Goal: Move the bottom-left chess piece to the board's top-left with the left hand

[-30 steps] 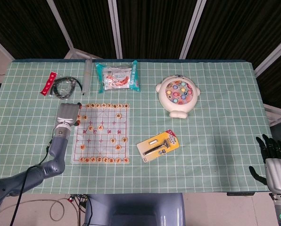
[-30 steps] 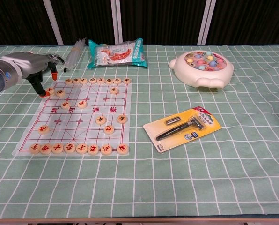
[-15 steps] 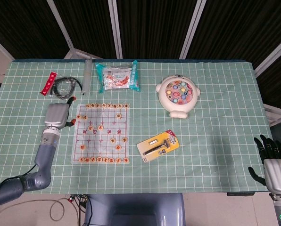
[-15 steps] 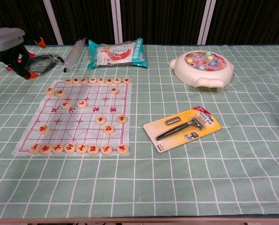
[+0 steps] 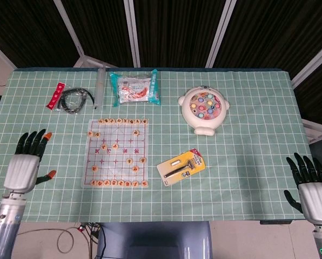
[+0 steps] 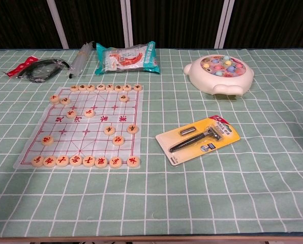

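The translucent chess board [image 5: 118, 152] [image 6: 85, 124] lies left of the table's centre with round tan pieces on it. One piece [image 6: 54, 98] [image 5: 90, 133] sits at the board's left edge near the top, just below and left of the top row. Another piece [image 6: 37, 161] [image 5: 93, 183] starts the bottom row at the left corner. My left hand [image 5: 26, 162] hovers well left of the board near the front edge, fingers spread and holding nothing. My right hand [image 5: 312, 186] is at the far right front, also spread and empty. Neither hand shows in the chest view.
A carded razor pack [image 5: 181, 167] [image 6: 198, 140] lies right of the board. A white fishing toy [image 5: 205, 109] [image 6: 220, 73] stands at the back right. Behind the board are a snack bag [image 5: 135, 88], a clear tube [image 5: 100, 85], a black cable [image 5: 74, 100] and a red packet [image 5: 56, 95].
My left hand has drawn back from the board's top-left corner to the left front of the table, leaving the chest view, and its fingers have spread. The right hand barely moved.
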